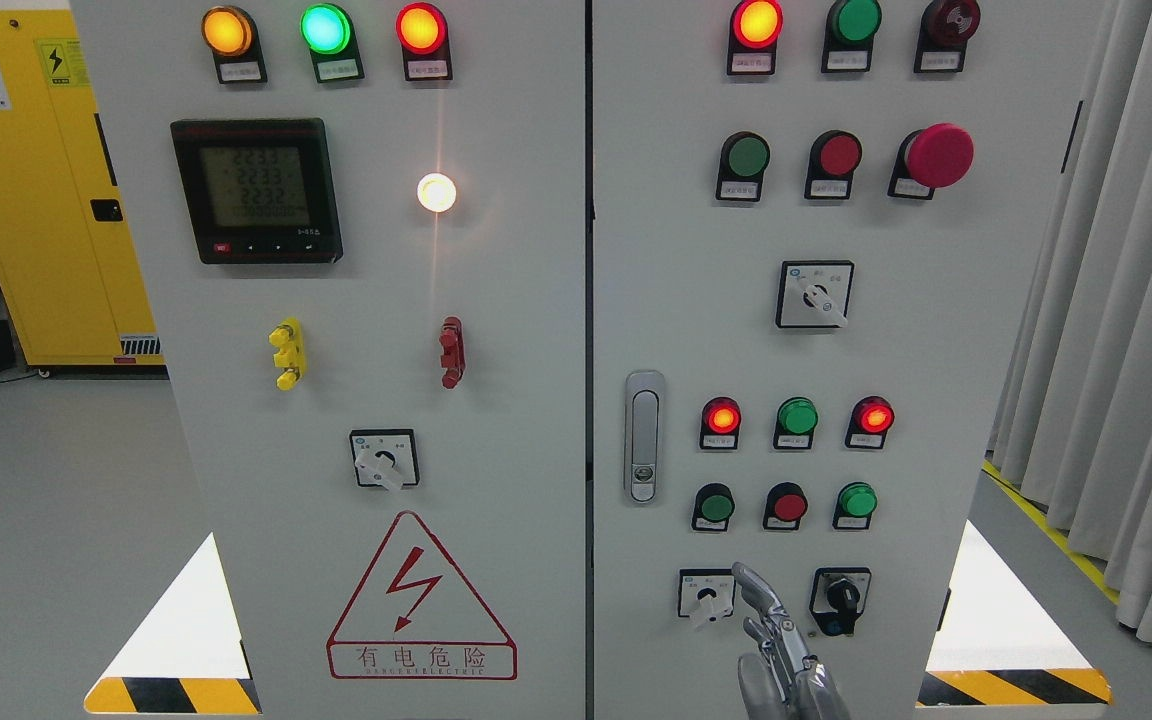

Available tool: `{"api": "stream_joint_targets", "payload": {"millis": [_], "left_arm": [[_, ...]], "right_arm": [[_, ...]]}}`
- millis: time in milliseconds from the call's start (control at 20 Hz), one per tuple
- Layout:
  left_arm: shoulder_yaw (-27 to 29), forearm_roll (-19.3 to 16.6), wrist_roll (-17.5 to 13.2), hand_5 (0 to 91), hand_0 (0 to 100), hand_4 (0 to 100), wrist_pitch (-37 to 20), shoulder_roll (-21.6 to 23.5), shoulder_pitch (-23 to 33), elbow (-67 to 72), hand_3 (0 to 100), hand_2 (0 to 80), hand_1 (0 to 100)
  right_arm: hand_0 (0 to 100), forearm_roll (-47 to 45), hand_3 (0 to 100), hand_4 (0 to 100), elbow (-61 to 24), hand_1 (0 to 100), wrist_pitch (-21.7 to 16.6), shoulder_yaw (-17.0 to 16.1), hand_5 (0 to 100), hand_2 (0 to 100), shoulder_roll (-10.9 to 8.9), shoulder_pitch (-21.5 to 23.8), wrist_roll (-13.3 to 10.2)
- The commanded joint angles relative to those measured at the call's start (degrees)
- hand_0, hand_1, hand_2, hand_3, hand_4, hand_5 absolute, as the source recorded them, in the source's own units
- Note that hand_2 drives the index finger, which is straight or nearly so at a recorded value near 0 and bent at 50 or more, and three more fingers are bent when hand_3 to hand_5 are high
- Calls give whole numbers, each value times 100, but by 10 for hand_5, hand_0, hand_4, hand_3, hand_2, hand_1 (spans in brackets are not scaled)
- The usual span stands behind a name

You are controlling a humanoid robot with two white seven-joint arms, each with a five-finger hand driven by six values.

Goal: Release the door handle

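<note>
Door handle (silver, upright, flush on the right cabinet door's left edge): untouched, with the robot's right hand well below and right of it, fingers loosely extended, holding nothing.

All I see of my own machine is one hand at the bottom edge — I can't tell from here which arm it belongs to. It's bare metal, silver-grey with a dull sheen, no covering or glove over it. The fingers are slender and segmented, built of short links with darker joints between them — the topmost one ends in a rounded, smooth tip. Lower down the metal broadens into two wider, curved plates, paler grey, cut off by the frame.
</note>
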Motion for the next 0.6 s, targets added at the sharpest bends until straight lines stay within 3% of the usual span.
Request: {"api": "stream_joint_targets", "payload": {"millis": [0, 351, 451, 501, 551], "left_arm": [[2, 0, 2, 0, 120, 0, 4, 0, 0, 0, 0, 0, 556], [2, 0, 2, 0, 120, 0, 4, 0, 0, 0, 0, 0, 556], [2, 0, 2, 0, 120, 0, 4, 0, -9, 0, 0, 0, 556], [2, 0, 2, 0, 120, 0, -5, 0, 0, 0, 0, 0, 556], [2, 0, 2, 0, 120, 0, 4, 0, 0, 0, 0, 0, 556]], "right_arm": [[443, 2, 0, 0, -1, 49, 9, -17, 0, 0, 29, -7, -41], [426, -7, 0, 0, -1, 49, 26, -17, 0, 0, 29, -7, -49], [372, 10, 60, 38, -19, 106, 201, -8, 0, 0, 29, -15, -49], [320, 28, 215, 272, -45, 210, 255, 1, 133, 0, 21, -24, -49], [320, 89, 405, 474, -45, 310, 290, 10, 366, 0, 20, -76, -67]]}}
